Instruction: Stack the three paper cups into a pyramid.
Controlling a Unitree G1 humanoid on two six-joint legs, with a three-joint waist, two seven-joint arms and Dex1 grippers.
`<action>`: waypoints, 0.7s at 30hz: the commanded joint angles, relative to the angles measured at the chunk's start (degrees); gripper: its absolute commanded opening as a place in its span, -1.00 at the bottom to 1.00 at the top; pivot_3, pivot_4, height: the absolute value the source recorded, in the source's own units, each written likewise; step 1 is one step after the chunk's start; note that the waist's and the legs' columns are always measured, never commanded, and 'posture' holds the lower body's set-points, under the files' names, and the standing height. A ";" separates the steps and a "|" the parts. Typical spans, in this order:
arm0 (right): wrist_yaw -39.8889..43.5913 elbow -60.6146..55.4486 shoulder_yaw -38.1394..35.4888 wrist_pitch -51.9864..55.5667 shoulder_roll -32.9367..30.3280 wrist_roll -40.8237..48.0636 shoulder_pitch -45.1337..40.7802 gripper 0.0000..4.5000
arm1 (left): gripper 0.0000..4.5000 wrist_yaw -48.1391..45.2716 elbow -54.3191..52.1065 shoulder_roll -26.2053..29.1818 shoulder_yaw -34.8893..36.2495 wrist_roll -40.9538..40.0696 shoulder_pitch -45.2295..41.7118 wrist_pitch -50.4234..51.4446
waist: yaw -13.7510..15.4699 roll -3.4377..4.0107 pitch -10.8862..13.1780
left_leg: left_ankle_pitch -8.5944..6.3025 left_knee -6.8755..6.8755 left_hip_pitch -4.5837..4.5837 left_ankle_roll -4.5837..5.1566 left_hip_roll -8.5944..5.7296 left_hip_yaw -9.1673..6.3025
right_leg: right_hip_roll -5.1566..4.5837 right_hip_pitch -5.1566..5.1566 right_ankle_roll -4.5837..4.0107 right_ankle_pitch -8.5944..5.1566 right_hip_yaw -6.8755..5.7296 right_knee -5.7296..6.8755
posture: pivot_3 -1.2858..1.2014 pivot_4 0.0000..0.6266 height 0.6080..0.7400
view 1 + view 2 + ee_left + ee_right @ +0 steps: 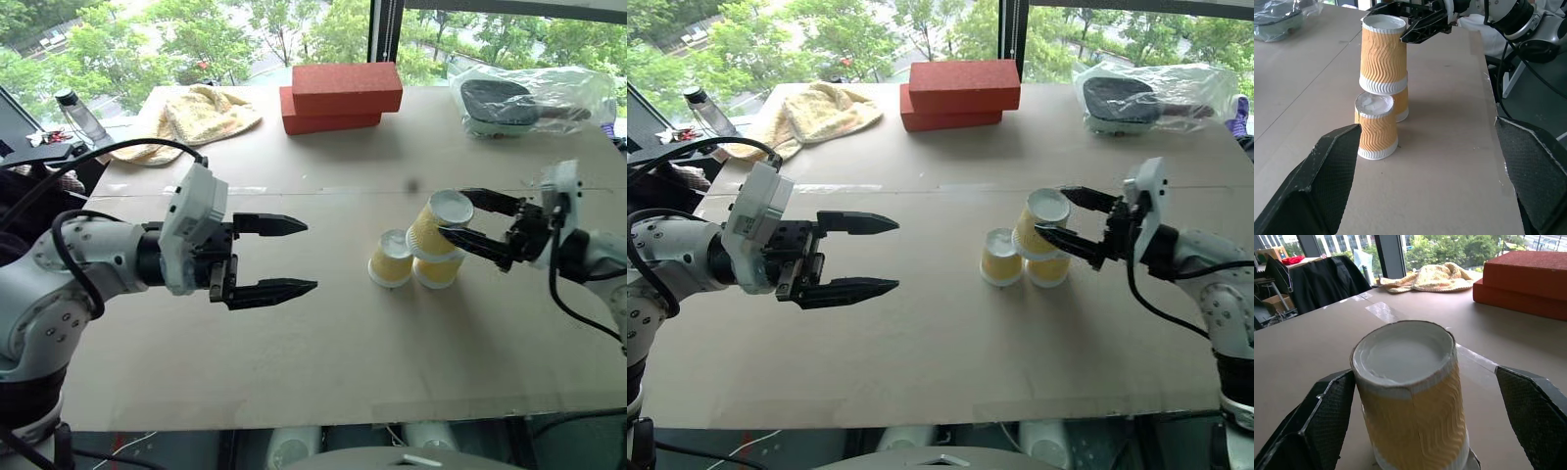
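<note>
Nearest to us is our left gripper (276, 257), hovering over bare table (323, 362) at the left, jaws spread wide and empty, pointing right toward the cups. Beyond it, right of centre, the three paper cups stand inverted: the left base cup (391, 259) and the right base cup (437, 270) side by side and touching or nearly so, with the top cup (437, 226) sitting upright across both, bridging the pair. Our right gripper (468, 218) flanks that top cup with its jaws spread; one finger seems close against the cup wall, the other well clear.

We judge the step in hand to be releasing and checking the top cup. To do it well we should draw the right gripper straight back to the right, without brushing the cup, then see whether it needs centring over the seam.

Open tabletop lies near and left of the stack. The red bricks (341, 96), the towel (191, 117) and a plastic-wrapped object (529, 101) sit along the far edge, well apart.
</note>
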 commanded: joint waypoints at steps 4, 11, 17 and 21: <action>4.85 1.13 -13.20 -0.31 -0.29 5.21 10.96 0.98 | 1.00 1.89 -1.80 -0.65 4.17 -2.84 5.97 1.21 | 0.05 0.01 -0.01 | -0.01 0.01 0.01 0.02 0.03 -0.05 | 0.03 0.00 0.00 0.00 0.00 0.06 | 0.03 -0.52 0.85; 13.23 16.93 -4.98 -31.73 8.83 -17.16 21.39 0.98 | 1.00 13.23 1.89 -18.73 -1.78 14.73 19.53 -15.48 | 0.24 0.02 -0.08 | -0.02 -0.03 0.24 0.04 -0.02 0.15 | 0.02 0.13 -0.01 0.00 0.11 0.06 | 0.03 -0.52 0.85; 15.39 28.22 -1.61 -45.94 13.60 -22.28 17.68 0.98 | 1.00 18.28 6.57 -24.05 -9.33 31.27 31.13 -26.32 | -0.97 0.01 -0.11 | -0.02 0.01 0.49 0.04 0.00 0.41 | 0.07 0.17 -0.02 0.00 0.27 0.18 | 0.03 -0.52 0.85; 16.48 30.70 -0.61 -47.05 13.81 -21.58 16.05 0.98 | 1.00 17.77 7.31 -24.62 -10.77 34.79 34.71 -30.80 | -0.98 0.00 -0.11 | -0.02 0.00 0.45 0.04 0.05 0.33 | 0.00 0.15 -0.04 0.00 0.32 0.20 | 0.03 -0.52 0.85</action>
